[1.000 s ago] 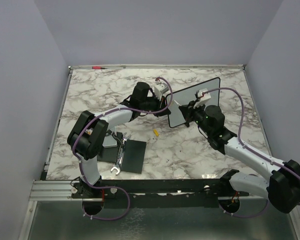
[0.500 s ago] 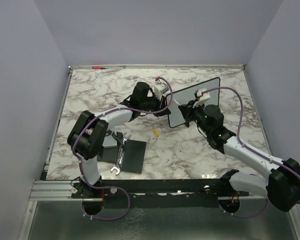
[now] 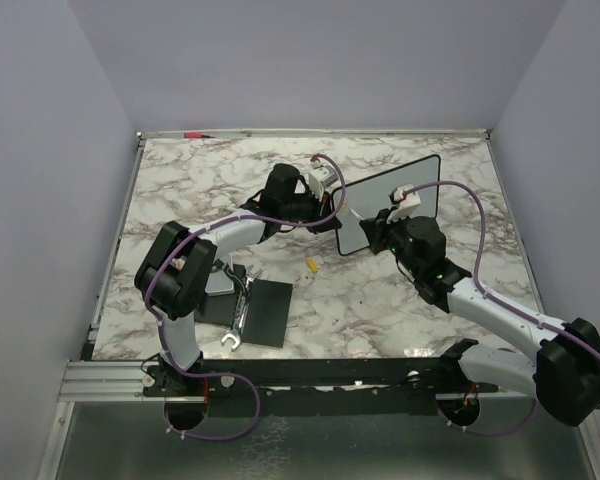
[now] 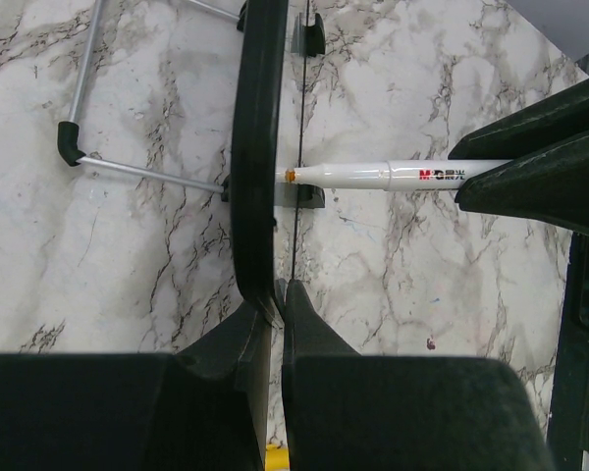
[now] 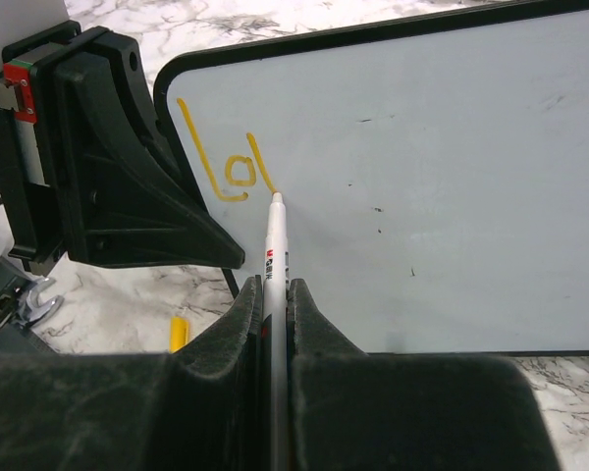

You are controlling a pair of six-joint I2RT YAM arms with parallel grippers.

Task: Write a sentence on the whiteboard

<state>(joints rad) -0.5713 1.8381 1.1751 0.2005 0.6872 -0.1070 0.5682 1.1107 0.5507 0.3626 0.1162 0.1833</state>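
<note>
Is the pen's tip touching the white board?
Touching. The left wrist view shows the marker tip pressed against the whiteboard, edge-on, with no gap.

Your right tool (image 5: pixel 275 287) pinches a marker (image 5: pixel 274 235), whose tip touches the whiteboard (image 5: pixel 452 177) just right of the yellow lettering (image 5: pixel 226 165), upper left of the frame.

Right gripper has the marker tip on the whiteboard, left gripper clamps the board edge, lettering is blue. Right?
No: the lettering on the whiteboard is yellow-orange, not blue, as the right wrist view shows. The rest stands.
</note>
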